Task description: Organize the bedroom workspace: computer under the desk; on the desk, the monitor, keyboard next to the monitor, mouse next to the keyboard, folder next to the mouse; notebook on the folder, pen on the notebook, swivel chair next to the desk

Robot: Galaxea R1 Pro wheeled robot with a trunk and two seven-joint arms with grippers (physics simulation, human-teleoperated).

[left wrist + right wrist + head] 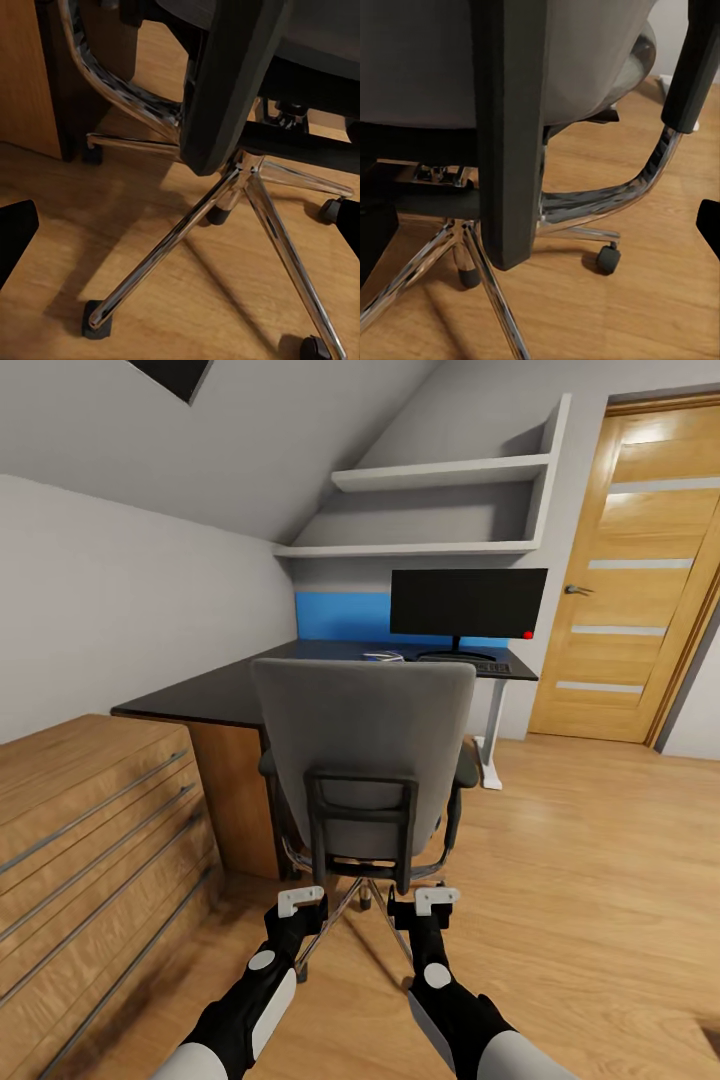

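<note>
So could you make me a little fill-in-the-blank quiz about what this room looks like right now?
1. The swivel chair has its back turned toward the ____.
2. The monitor stands on the ____.
3. The door is made of ____.
4. The left end effector and right end effector are held low, just behind the chair's ____ base.

Missing words: robot; desk; wood; chrome

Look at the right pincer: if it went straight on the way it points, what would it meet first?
Most likely the black upright bar on the back of the swivel chair; it stands in front of the right pincer, though depth is hard to judge.
</note>
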